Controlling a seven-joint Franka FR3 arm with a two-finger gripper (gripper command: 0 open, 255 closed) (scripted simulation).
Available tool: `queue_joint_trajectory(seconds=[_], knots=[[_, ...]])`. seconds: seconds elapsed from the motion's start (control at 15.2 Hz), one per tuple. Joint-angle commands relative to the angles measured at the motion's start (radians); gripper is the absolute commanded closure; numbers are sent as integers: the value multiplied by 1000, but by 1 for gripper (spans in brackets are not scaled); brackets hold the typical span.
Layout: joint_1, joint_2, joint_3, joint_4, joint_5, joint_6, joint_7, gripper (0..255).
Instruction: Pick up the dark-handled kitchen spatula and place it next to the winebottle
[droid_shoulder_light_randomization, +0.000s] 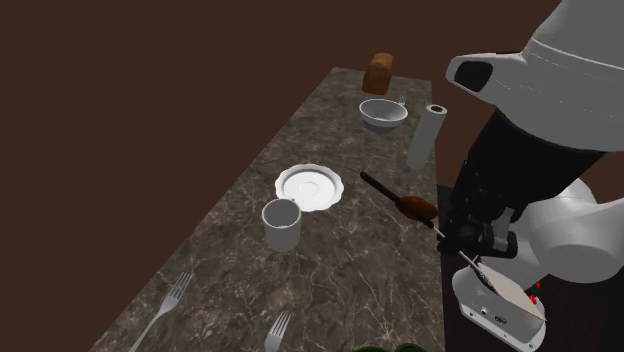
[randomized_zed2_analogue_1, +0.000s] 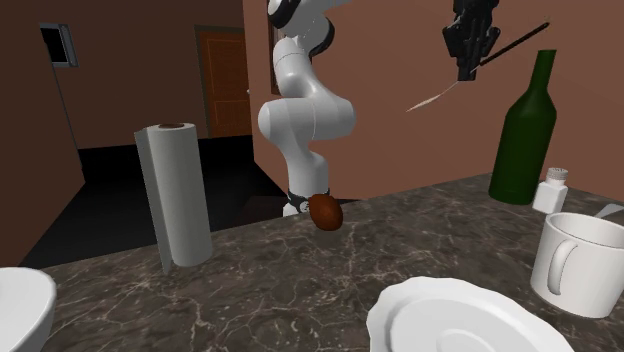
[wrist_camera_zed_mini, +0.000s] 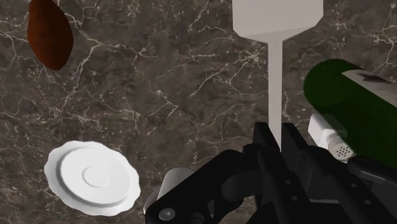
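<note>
Spatula (wrist_camera_zed_mini: 274, 76) is clamped in the claw (wrist_camera_zed_mini: 275, 132), held above the table (wrist_camera_zed_mini: 159, 95) near the wine bottle (wrist_camera_zed_mini: 347, 108); setting it down remains.

Shoulder camera: high beside the stand (droid_shoulder_light_randomization: 500, 305), looking down the length of the table (droid_shoulder_light_randomization: 330, 270), plate (droid_shoulder_light_randomization: 310, 187) at mid-distance. Second exterior: low, close behind the plate, facing the arm (randomized_zed2_analogue_1: 300, 100) across the table. Wrist: overhead, pointing straight down, near. All three share the plate; the last two share the bottle (randomized_zed2_analogue_1: 525, 130).
</note>
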Motion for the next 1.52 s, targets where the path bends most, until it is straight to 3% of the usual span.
queue_joint_trajectory(seconds=[0.0,1.45], knots=[[6,-13,6,-35,9,22,-2,255],[51,-56,119,-332,115,279,-24,255]])
